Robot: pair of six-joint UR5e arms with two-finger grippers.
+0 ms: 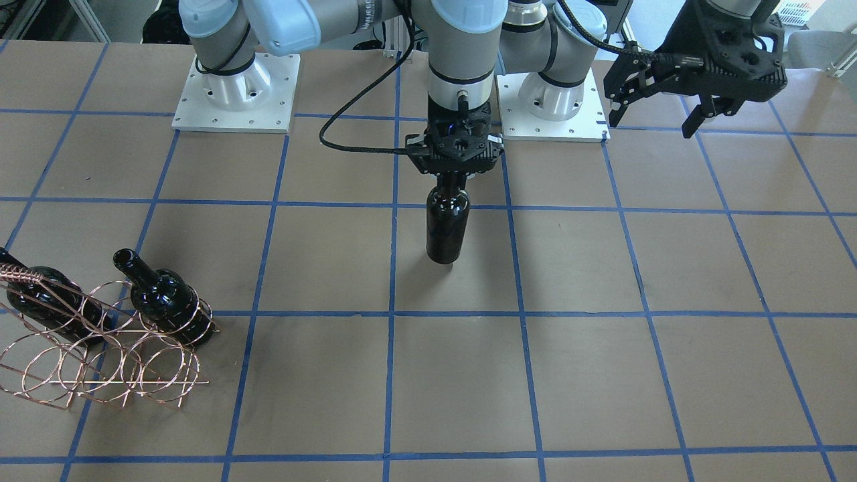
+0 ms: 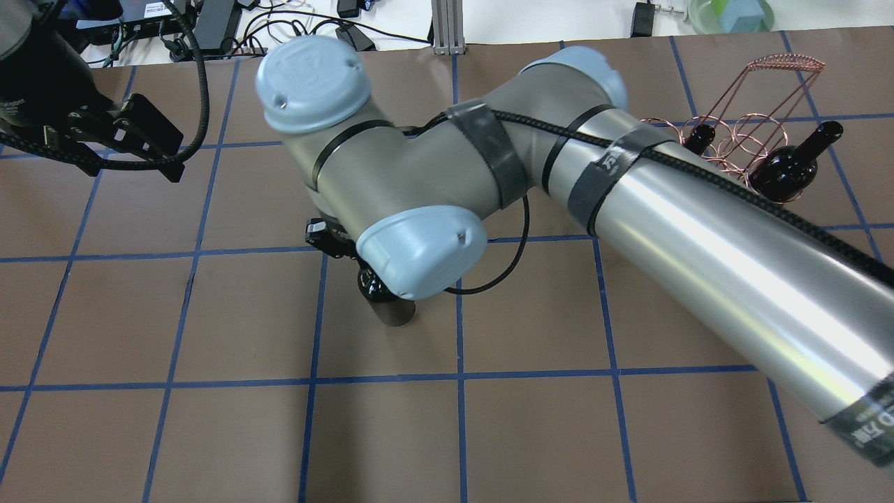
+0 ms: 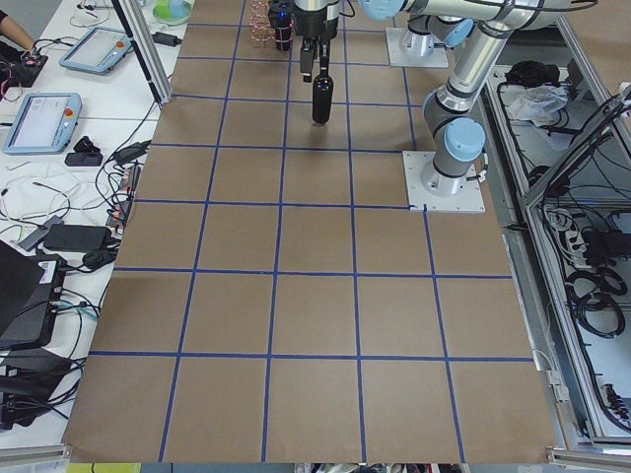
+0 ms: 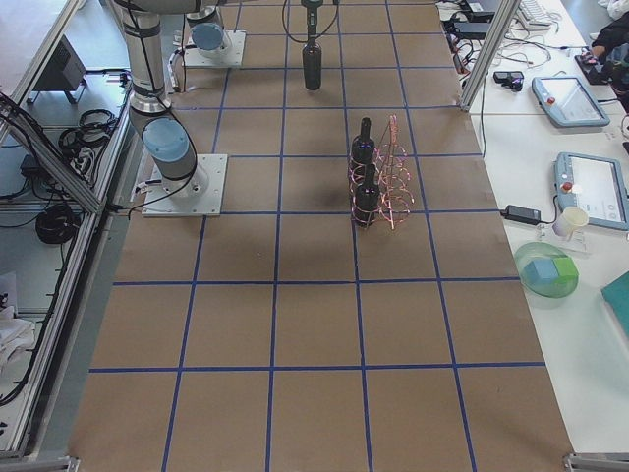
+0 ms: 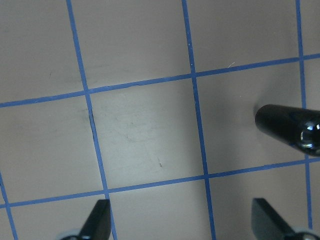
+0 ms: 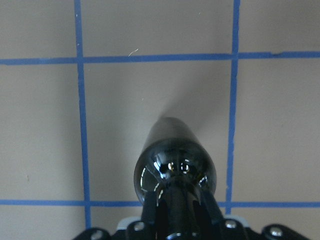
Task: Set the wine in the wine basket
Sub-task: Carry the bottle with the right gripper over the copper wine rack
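My right gripper (image 1: pixel 447 179) is shut on the neck of a dark glossy wine bottle (image 1: pixel 447 227) that stands upright near the table's middle. I cannot tell whether its base touches the table. The right wrist view shows the fingers (image 6: pixel 207 205) clamping the neck above the bottle's shoulder (image 6: pixel 175 160). The copper wire wine basket (image 1: pixel 100 365) stands far off toward the robot's right and holds two more dark bottles (image 1: pixel 164 298) (image 1: pixel 47 301). My left gripper (image 1: pixel 653 120) is open and empty, raised near its base. The held bottle (image 5: pixel 287 127) shows at the right of its wrist view.
The brown table is marked with a blue tape grid (image 1: pixel 392 314). The two arm base plates (image 1: pixel 234 94) (image 1: pixel 552 100) sit at the robot's edge. Tablets, cables and a green bowl (image 4: pixel 548 273) lie on the side benches off the table.
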